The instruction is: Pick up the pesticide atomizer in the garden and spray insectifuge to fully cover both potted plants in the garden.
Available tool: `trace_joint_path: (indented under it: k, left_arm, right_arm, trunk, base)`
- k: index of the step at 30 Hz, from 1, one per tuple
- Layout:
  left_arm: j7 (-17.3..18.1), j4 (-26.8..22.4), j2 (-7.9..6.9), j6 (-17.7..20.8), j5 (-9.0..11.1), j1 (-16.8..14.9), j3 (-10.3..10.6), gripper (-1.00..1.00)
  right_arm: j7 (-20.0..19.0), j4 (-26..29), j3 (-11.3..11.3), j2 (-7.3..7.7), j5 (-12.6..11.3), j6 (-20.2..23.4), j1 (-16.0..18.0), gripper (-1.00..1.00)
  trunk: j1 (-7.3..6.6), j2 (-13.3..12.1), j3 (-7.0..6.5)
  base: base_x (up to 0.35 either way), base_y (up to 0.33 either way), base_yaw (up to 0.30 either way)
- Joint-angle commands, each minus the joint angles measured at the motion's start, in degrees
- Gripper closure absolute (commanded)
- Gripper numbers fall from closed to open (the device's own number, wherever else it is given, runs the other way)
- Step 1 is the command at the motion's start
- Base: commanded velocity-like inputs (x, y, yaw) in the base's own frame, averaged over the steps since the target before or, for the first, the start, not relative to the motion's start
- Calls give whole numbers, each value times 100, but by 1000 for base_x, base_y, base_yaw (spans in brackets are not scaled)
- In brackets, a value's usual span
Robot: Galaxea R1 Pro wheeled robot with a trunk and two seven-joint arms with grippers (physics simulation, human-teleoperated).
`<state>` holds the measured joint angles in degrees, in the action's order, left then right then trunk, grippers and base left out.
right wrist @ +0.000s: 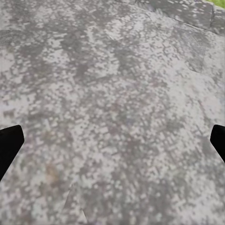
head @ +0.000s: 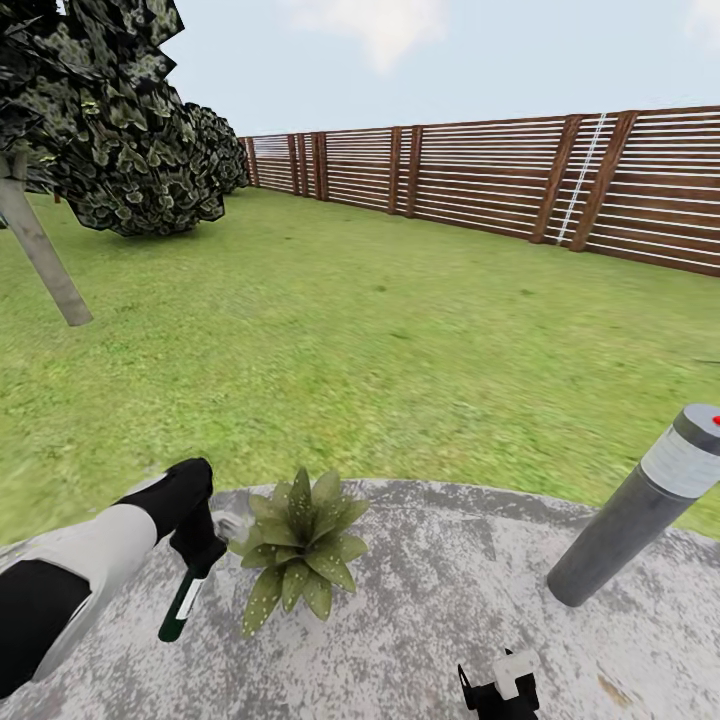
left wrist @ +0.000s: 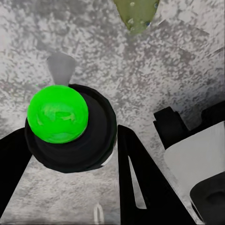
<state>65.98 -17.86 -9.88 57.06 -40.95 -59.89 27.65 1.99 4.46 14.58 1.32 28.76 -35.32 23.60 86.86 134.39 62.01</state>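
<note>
— One potted plant (head: pixel 300 545) is close by: a low rosette of pointed, pale-speckled green leaves on the round grey paved patio (head: pixel 450 590), near the patio's edge where the lawn (head: pixel 350 330) begins.

— And the pesticide atomizer?

— In the left gripper (head: pixel 195 555). The head view shows the pesticide atomizer (head: pixel 183 605) hanging down from the black fingers as a slim dark green body with a pale label, tilted, just left of the plant and above the paving. The left wrist view looks along the bottle (left wrist: pixel 70 126): a bright green round end on a black body, with a black finger (left wrist: pixel 140 183) on either side pressed against it. So that gripper is clamped on the bottle.

— Does the plant appear from the wrist too?

— One speckled leaf tip (left wrist: pixel 136 14), beyond the bottle.

— What about the right gripper?

— Its black and white body (head: pixel 503 685) sits low at the bottom of the head view over the patio. In the right wrist view the two dark fingertips (right wrist: pixel 9 147) stand at opposite edges with bare paving (right wrist: pixel 112 108) between them: spread wide, holding nothing.

— Anything else around?

— A grey bollard lamp (head: pixel 640 510) with a red dot on top stands on the patio to the right, leaning in the view. A brown slatted wooden fence (head: pixel 500 180) runs along the far side of the lawn, and a dark leafy tree (head: pixel 90 110) with a pale trunk stands at far left.
</note>
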Motion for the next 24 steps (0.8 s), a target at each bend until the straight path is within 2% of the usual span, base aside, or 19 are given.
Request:
trace_joint_path:
  k: [1,8,12,15,24]
  left_arm:
    - [56,-11,-15,34,-52,49,-1,100]
    - [56,-14,-57,33,-56,86,-4,100]
    - [58,-46,-59,41,-66,25,-25,100]
    - [32,-72,-18,44,-70,15,-11,100]
    - [11,-77,37,50,-69,47,-48,100]
  right_arm:
    - [21,-6,36,0,60,-19,4,-100]
    - [21,-6,36,0,60,-19,4,-100]
    - [13,-6,36,12,64,-19,4,-100]
    - [13,-6,36,17,65,-19,4,-100]
    - [21,-6,36,17,60,-19,4,-100]
  trunk:
    - [-1,2,4]
    - [-1,2,4]
    - [-1,2,4]
    - [-1,2,4]
    - [-1,2,4]
  base:
    - [0,0,0]
    - [0,1,0]
    - [24,155,0]
    - [66,231,0]
    - [37,24,0]
